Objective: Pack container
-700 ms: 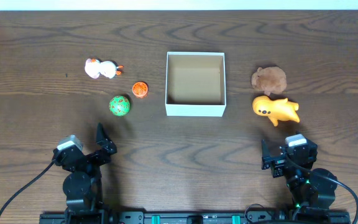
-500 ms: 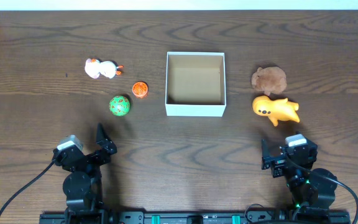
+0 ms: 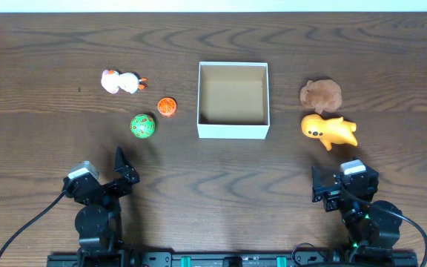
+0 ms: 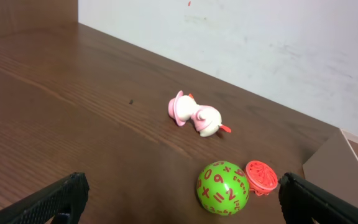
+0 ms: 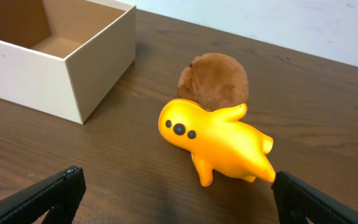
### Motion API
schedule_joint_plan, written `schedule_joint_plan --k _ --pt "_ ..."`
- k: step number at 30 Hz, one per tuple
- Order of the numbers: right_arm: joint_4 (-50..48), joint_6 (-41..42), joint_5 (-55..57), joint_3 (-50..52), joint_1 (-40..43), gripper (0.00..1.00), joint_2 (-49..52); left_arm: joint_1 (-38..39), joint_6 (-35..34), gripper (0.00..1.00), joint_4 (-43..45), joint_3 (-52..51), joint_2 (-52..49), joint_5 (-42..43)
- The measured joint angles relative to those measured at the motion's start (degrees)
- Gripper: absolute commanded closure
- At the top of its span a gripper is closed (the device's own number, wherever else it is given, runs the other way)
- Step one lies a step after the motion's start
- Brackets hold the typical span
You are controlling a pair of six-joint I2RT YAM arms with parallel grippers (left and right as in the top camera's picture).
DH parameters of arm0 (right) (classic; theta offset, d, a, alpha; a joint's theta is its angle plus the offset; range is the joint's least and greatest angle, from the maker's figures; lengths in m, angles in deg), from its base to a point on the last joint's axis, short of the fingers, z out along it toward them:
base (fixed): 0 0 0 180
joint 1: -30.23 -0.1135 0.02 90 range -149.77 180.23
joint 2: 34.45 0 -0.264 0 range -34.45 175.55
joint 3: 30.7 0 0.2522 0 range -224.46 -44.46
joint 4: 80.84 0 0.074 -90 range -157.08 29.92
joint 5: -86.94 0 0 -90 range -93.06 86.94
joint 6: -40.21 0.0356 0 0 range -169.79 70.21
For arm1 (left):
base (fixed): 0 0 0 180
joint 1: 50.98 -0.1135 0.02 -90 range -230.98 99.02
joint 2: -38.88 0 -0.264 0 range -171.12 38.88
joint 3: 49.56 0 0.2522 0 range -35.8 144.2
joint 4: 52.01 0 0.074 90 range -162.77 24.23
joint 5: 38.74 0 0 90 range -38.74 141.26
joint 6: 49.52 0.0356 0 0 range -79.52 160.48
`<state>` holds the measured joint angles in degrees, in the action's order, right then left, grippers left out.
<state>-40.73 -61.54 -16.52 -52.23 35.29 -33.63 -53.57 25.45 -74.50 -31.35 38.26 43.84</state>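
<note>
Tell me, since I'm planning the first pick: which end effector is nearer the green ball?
Left. The left end effector sits just short of the green ball; the right end effector lies far past the container.

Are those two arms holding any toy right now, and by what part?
Nothing is held. The left end effector and right end effector are both open and empty.

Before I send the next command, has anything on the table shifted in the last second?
Nothing visibly changed. The container is still empty. The white toy, orange disc and green ball lie to its left as before, the brown plush and yellow toy to its right. The left gripper and right gripper stay open and back, holding nothing.
</note>
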Motion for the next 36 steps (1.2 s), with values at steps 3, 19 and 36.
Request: schedule_joint_plan --k 3,19,36 --pt "0.0 0.0 0.0 0.0 0.0 0.01 0.0 0.0 0.0 0.02 0.0 0.0 0.0 0.0" --pt "-4.7 9.9 -18.6 0.0 0.0 0.01 0.0 0.0 0.0 0.02 -0.7 0.2 -3.8 10.4" --pt "14.1 10.4 -9.5 -33.0 0.0 0.01 34.5 0.0 1.8 0.02 -17.9 42.3 -49.4 16.5"
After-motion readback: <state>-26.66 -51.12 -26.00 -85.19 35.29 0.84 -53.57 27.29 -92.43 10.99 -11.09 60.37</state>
